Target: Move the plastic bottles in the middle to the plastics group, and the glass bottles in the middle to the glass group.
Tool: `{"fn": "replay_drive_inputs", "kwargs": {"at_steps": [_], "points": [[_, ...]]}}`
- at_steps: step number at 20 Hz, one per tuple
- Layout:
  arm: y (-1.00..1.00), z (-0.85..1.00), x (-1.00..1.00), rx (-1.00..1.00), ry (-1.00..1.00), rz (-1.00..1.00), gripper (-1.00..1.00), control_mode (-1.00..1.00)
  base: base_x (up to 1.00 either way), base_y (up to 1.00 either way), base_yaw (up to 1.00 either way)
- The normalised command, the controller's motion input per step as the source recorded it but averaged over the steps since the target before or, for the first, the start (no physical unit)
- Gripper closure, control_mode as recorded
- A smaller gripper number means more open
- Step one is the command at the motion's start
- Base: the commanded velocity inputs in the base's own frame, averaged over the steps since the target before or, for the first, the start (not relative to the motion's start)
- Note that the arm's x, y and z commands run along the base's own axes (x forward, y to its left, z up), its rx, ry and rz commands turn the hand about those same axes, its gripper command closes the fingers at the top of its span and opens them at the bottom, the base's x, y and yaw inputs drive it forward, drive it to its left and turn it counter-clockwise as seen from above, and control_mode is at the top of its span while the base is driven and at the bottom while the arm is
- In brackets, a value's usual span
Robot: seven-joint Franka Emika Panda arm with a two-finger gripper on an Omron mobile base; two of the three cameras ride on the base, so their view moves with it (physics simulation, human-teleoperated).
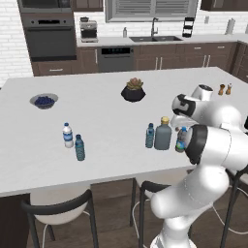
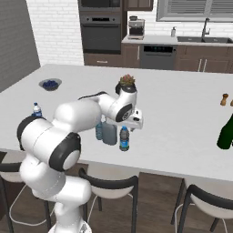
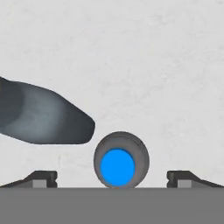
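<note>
1. Gripper (image 3: 112,177) looks straight down on a blue cap (image 3: 117,167); the two dark fingertips (image 3: 41,178) stand wide apart on either side of it, holding nothing.
2. That cap tops the labelled bottle (image 2: 124,139), the one standing at the counter's (image 1: 106,121) near edge under the hand in the right base view. In the left base view it (image 1: 180,140) is half hidden behind the arm's elbow.
3. Hand view also catches the glass bottle (image 3: 41,116) as a dark grey, rounded shape lying across the left, just beside the cap but apart from it.
4. Middle cluster, counted: three bottles. The glass bottle (image 1: 163,134) is broad, grey-blue and translucent, with a short neck and a tan stopper. The pale bottle (image 1: 149,135) is slim and bluish, standing close on its left. The labelled one is on its right.
5. Plastics group, counted: two small bottles well to the left. The clear bottle (image 1: 68,135) has a blue label and cap. The teal bottle (image 1: 79,147) is slim and stands just beside it.
6. Left base view alone gives the whole group. In the right base view the arm leaves just one small bottle top in sight at far left.
7. Right base view adds a dark green bottle (image 2: 225,132) at the right edge.
8. Other items: one bowl (image 1: 44,100) of blue fruit, one potted plant (image 1: 133,90), two small brown shakers (image 1: 225,89).
</note>
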Motion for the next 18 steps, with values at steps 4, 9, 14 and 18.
{"fn": "replay_drive_inputs", "kwargs": {"at_steps": [4,9,14,18], "points": [[0.0,-0.26,0.16,0.0,0.07,0.0,-1.0,-1.0,0.0,0.0,0.0],[0.0,-0.2,0.02,0.0,0.06,0.0,-1.0,-1.0,0.0,0.0,0.0],[0.0,-0.19,0.03,0.0,0.0,0.0,-1.0,-1.0,0.0,0.0,0.0],[0.0,-0.15,0.0,0.0,0.0,0.01,1.0,-1.0,0.0,0.0,0.0]]}}
